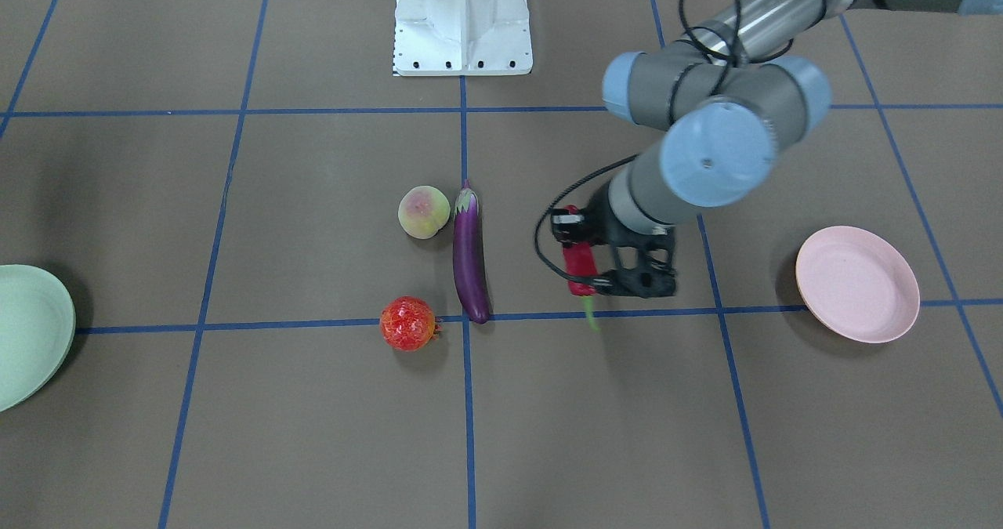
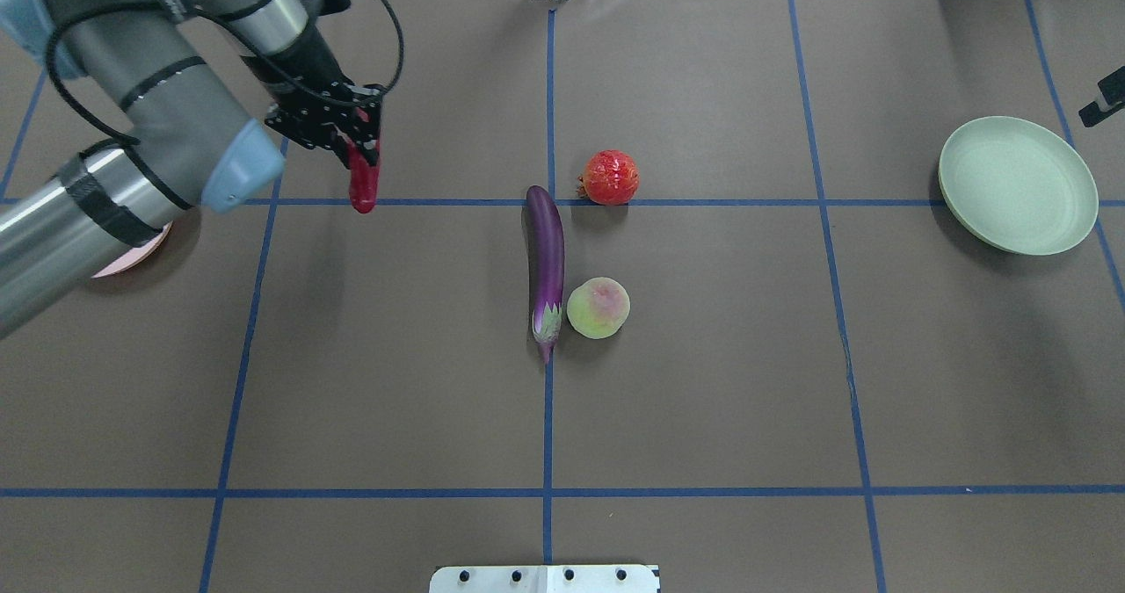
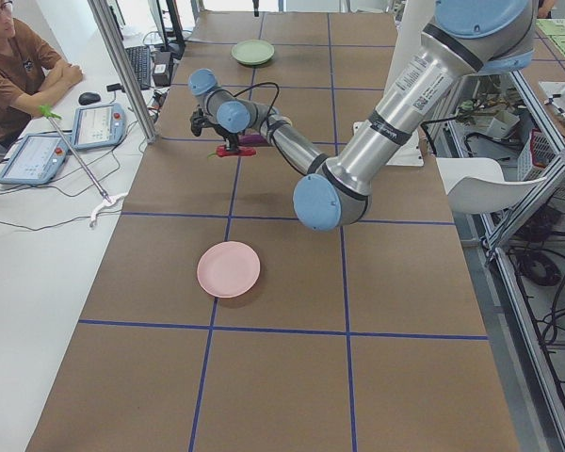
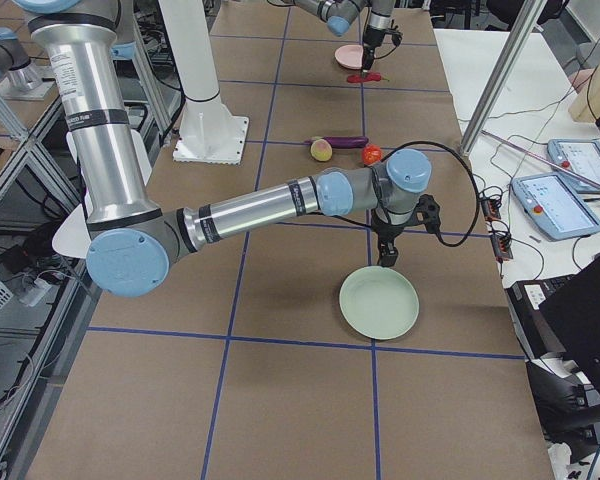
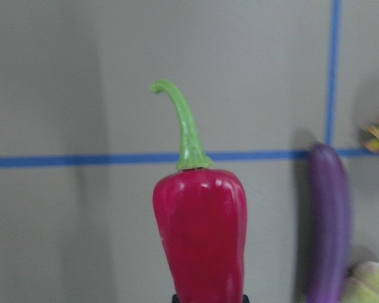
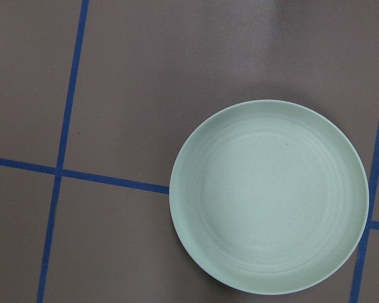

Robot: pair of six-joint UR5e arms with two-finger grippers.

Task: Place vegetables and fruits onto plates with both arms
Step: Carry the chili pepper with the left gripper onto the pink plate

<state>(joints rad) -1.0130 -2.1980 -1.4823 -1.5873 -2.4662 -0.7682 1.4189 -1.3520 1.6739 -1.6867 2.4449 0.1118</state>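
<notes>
Currently, the chili pepper point(image 2: 363, 184) is pinched by the left claw point(image 2: 352, 141) around its middle. Most of its body and the green stem project unsupported. It is held clear of the bench point(image 2: 703, 400), at the upper left of the overhead view, and is well apart from the pink plate point(image 1: 858, 282), on which nothing is seen. The right claw point(image 4: 388, 255) is positioned above the near edge of the green plate point(image 6: 271, 196), which is also bare. This claw is spread. The eggplant point(image 2: 545, 259), the peach point(image 2: 598, 308) just beside its cap, and the pomegranate point(image 2: 611, 177) near its tip are grouped at the centre of the overhead view.

The following faults are judged possible:

1. Slip or pivot of the chili pepper. Only a short length is gripped, so the glossy skin may be rotated or lost during a fast transfer.
2. Release short of the pink plate, or onto its rim. The plate is shallow, so the chili pepper may be tipped onto the bench.
3. Disturbance of the peach. It may be nudged and set rolling when the eggplant is grasped, since little clearance is left between them.
</notes>
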